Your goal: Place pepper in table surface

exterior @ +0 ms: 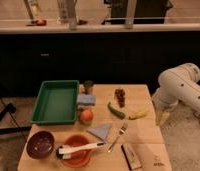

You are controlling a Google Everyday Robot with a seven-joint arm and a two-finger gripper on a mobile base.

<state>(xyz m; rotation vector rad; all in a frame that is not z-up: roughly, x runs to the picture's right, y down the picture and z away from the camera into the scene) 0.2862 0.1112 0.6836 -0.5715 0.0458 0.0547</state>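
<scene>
From my remote station I see the dark-green pepper (116, 110) lying flat on the tan surface (143, 131), right of centre, its far end close to a cluster of dark red grapes (120, 96) and a yellow curved piece (138, 114) just to its right. A fork (118, 136) lies nearer the camera, and a green tray (55, 101) sits well to the left. My white arm (180, 87) hangs off the right edge, its pincer (163, 117) pointing down beside the surface, touching nothing. I cannot tell whether it is spread or pressed together.
</scene>
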